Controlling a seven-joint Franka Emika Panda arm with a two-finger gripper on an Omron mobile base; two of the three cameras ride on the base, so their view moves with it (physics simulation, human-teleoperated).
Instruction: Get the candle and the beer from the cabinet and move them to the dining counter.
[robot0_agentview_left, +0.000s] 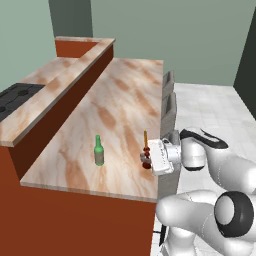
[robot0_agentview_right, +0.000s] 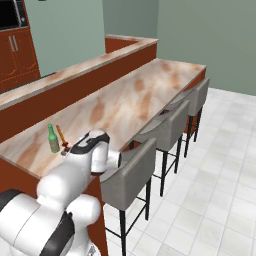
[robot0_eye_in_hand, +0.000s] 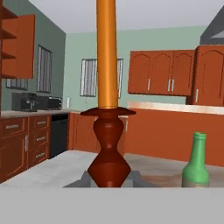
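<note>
Orange candle (robot0_eye_in_hand: 107, 131) in end effector (robot0_agentview_left: 148, 161)

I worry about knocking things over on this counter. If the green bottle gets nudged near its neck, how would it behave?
The beer stands upright on the dining counter, tall over a narrow base, so it would probably tip. Once down, its round body would likely roll. It looks like glass: probably stiff and slippery.
</note>
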